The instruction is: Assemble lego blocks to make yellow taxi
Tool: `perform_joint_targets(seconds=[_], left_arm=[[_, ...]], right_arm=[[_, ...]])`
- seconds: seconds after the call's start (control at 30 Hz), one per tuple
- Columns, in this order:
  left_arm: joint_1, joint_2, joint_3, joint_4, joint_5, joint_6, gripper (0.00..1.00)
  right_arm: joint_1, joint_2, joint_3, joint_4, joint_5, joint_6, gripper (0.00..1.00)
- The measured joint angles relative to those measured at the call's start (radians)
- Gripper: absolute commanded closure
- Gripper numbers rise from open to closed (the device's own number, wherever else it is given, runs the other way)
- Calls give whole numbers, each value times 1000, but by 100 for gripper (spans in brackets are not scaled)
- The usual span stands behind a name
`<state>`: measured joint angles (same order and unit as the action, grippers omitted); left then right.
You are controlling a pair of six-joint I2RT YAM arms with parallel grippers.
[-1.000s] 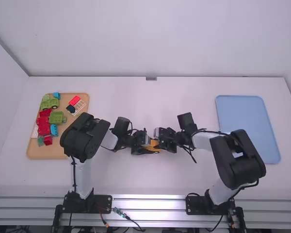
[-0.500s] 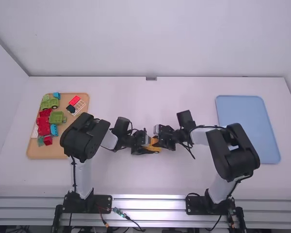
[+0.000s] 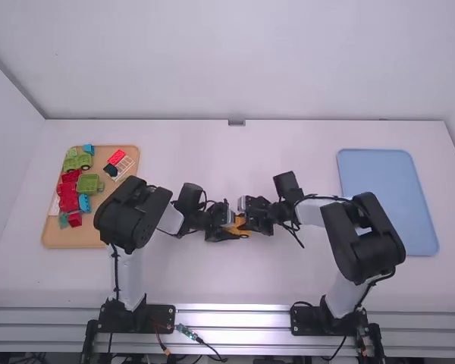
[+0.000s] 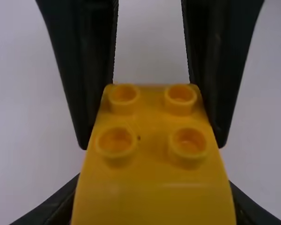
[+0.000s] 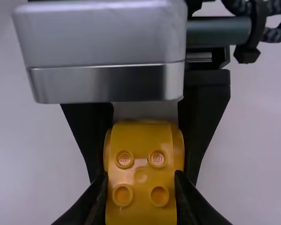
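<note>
On the left side of the table (image 3: 212, 280), red blocks (image 3: 68, 199), green blocks (image 3: 89, 183), a blue piece (image 3: 84, 202) and a pale lattice piece (image 3: 124, 168) are held in a wooden tray (image 3: 106, 240). To the right of it, near the table's middle, one end of the yellow block (image 4: 152, 161) is pinched by the left gripper (image 3: 231, 229), its fingers closed on the side walls. The other end is clasped likewise by the right gripper (image 5: 140, 176). Whether one piece or several are gripped cannot be told. The plastic is judged light and stiff, hardly fragile, but slick enough to be twisted loose if it is pinched off-centre. It is best taken low on its flat sides, with the studs left free for pressing. Farther right, a blue tray (image 3: 387, 201) is set well apart.
</note>
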<state>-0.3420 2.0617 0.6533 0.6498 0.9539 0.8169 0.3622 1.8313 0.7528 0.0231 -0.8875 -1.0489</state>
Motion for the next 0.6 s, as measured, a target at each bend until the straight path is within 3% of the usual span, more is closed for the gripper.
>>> perform_joint_targets(seconds=[0.6], left_arm=[[11,0,0,7,-4,-7,77]], right_arm=[[50,-20,7,11,120,63,100]])
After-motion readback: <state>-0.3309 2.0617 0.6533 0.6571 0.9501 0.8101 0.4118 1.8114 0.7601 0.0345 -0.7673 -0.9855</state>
